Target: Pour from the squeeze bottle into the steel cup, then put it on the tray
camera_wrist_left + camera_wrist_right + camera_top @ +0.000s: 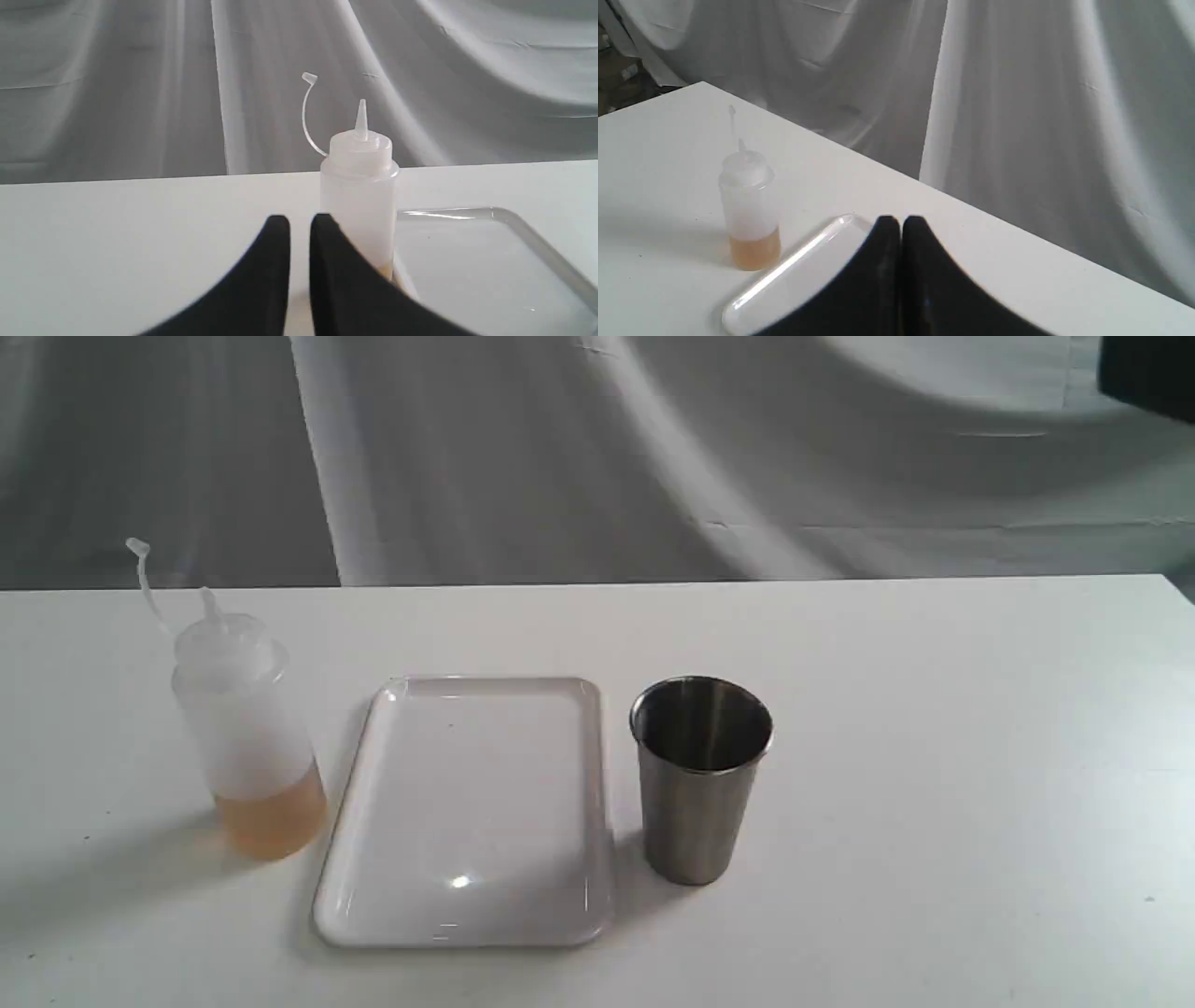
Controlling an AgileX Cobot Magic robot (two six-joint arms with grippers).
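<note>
1. Left wrist view: the left gripper (301, 219) has its jaws all but together, with only a thin slit of table (934, 756) showing between them, and they hold nothing
2. The squeeze bottle (359, 196) stands upright on the table just ahead of these jaws, a little off their line toward the tray (467, 803); one finger hides its lower body
3. The right gripper (900, 218) has its jaws closed flat against each other, also empty; the tray's end lies ahead of them and the bottle stands beyond it, well apart
4. The steel cup (698, 793) stands upright just beside the tray, on the side away from the bottle; no wrist view shows it, so I cannot place it against either pair of jaws
5. Handling, as a judgement: the bottle looks light, with soft, smooth walls that give under pressure, so a hard clamp could push liquid out early. The plain cylinder below the shoulder looks the best place to hold it, and the jaws must open wide first
6. Contents: amber liquid fills only the bottle's lowest part, and the nozzle is uncapped, its cap raised on the strap. The cup looks dark and empty, and the tray is bare
</note>
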